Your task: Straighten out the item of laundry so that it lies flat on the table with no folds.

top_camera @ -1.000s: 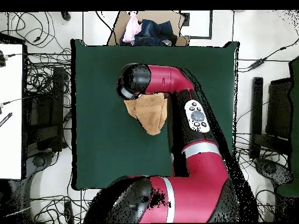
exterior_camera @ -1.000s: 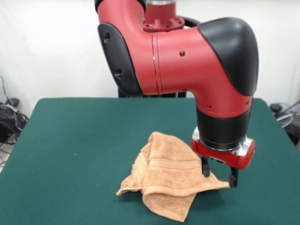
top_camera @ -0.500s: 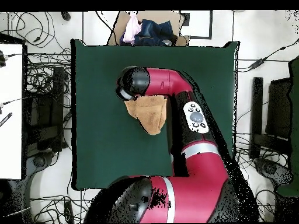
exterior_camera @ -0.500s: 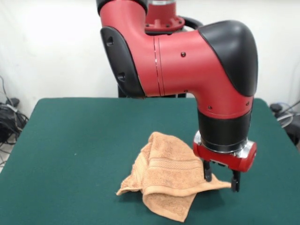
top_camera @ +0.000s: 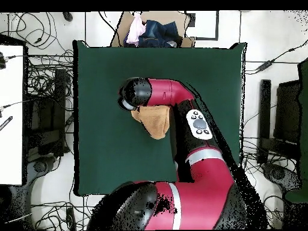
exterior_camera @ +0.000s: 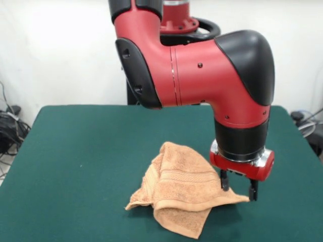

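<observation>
One towel (exterior_camera: 176, 194), orange-tan, crumpled and folded over itself on the green table (exterior_camera: 75, 151), toward the middle of the tabletop and somewhat nearer the camera-side edge in the front view; one woven band visible across its upper layer, one corner stretched out in a point toward the gripper. One gripper (exterior_camera: 238, 187) on one red and black arm, down low at that stretched corner, two dark fingers set wide apart with the corner's tip reaching between or just behind them; the cloth is not pinched. In the overhead view, partly hidden under the arm's wrist, most of the cloth showing. Step in hand, judging by this: taking hold of a corner to draw it out. Next move likely calls for a firm grip, then a pull outward to open the fold, many folds remaining.
</observation>
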Controlling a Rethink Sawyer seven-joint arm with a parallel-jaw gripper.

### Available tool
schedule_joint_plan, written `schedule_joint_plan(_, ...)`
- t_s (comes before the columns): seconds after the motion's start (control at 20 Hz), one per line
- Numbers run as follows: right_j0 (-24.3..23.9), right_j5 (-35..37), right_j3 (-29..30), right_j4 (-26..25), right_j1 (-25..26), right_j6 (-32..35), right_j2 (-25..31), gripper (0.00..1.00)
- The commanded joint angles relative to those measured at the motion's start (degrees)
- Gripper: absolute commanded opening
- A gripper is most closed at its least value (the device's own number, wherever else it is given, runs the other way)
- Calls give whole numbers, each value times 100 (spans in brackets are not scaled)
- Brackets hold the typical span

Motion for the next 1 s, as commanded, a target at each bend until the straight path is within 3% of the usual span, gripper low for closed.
schedule_joint_plan(0.05, -105, -542, 768, -148, 186, -221, 302, 100)
schedule_joint_plan(0.35, -169, -976, 1028, -241, 224, -200, 316, 100)
schedule_joint_plan(1.0, -187, -1152, 978, -228, 364, -248, 323, 100)
